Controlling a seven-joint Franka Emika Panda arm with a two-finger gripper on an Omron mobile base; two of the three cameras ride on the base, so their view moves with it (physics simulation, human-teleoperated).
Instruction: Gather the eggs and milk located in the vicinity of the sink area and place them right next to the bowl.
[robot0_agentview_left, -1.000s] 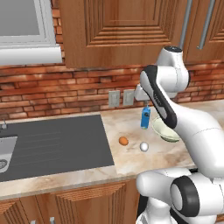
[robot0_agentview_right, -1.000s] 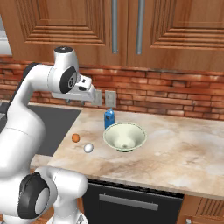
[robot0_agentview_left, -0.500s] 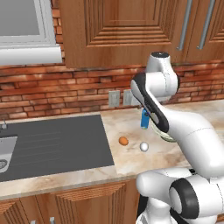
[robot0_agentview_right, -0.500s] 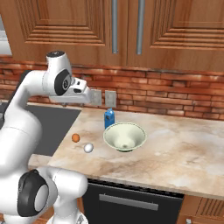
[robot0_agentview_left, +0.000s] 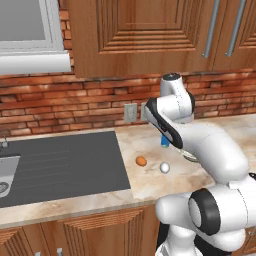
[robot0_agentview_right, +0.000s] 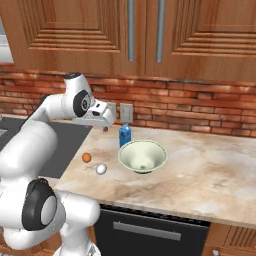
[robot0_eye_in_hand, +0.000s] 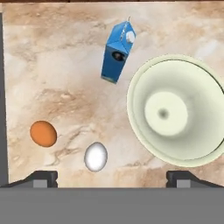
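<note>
In the hand view my gripper (robot0_eye_in_hand: 111, 179) is open and empty, high above the counter. The blue milk (robot0_eye_in_hand: 117, 54) carton stands just beside the pale bowl (robot0_eye_in_hand: 175, 111). The orange-brown egg (robot0_eye_in_hand: 43, 133) and the white egg (robot0_eye_in_hand: 96, 156) lie left of the bowl, apart from it. From the right base view the gripper (robot0_agentview_right: 105, 126) hovers left of the milk (robot0_agentview_right: 125, 136) and bowl (robot0_agentview_right: 142, 156), above the eggs (robot0_agentview_right: 86, 157) (robot0_agentview_right: 101, 169). In the left base view my arm hides most of the milk (robot0_agentview_left: 163, 142). The dark sink (robot0_agentview_left: 60, 165) lies left of the eggs (robot0_agentview_left: 141, 161) (robot0_agentview_left: 164, 167).
A brick wall with an outlet plate (robot0_agentview_right: 126, 110) runs behind the counter, under wooden cabinets (robot0_agentview_right: 150, 30). The marble counter (robot0_agentview_right: 210, 165) stretches to the right of the bowl. The counter's front edge is close to the white egg.
The jaws have spread wider. The arm's upper joints have swung left and lower, hiding more of the milk in the left base view. The milk, eggs and bowl stay where they were.
</note>
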